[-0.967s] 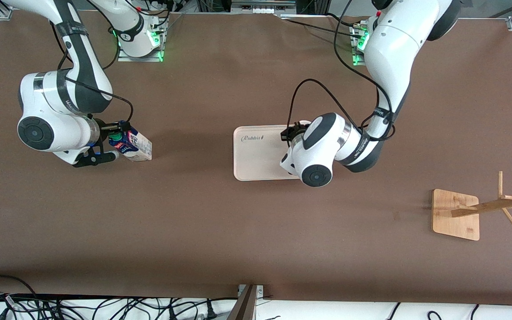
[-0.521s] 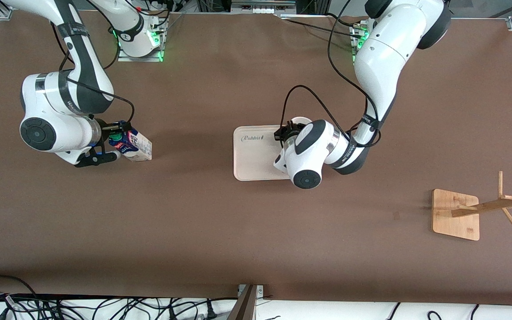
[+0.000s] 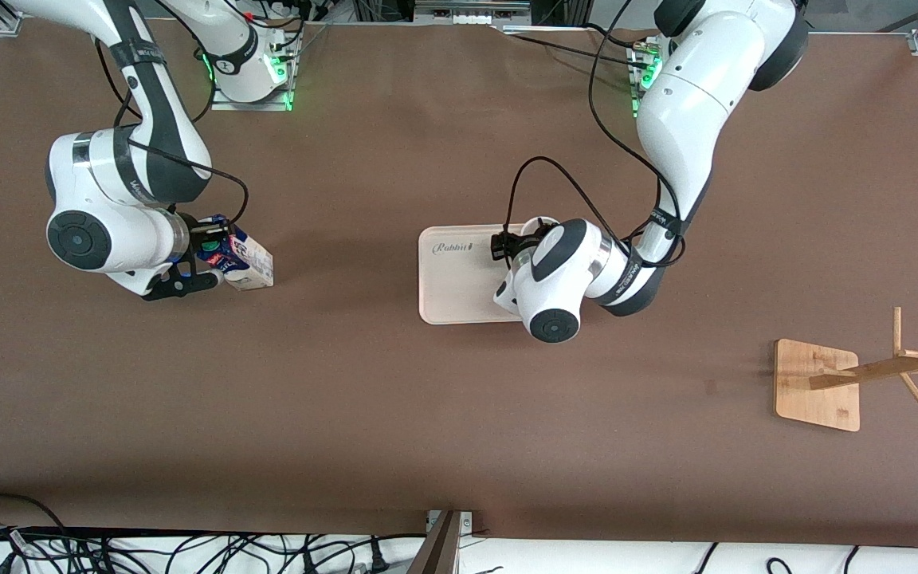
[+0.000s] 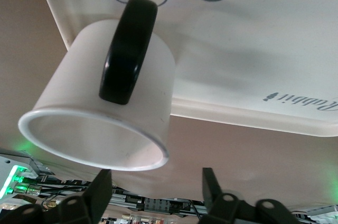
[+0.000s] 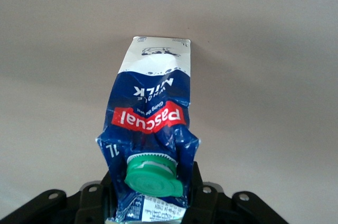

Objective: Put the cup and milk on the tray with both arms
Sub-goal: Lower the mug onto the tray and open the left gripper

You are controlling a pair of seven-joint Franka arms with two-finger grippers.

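Two things to watch: the cup [image 4: 105, 113] stands on the tray [image 3: 451, 295], at its corner toward the robots' bases and the left arm's end of the table, and the left gripper [image 4: 156, 192] hangs just above its rim, fingers [image 4: 100, 189] spread apart and holding nothing. Well apart, toward the right arm's end, the milk [image 3: 245, 261] sits on the table, and the right gripper [image 3: 205, 257] has its fingers pinched in on the crumpled top by the green cap [image 5: 152, 174].
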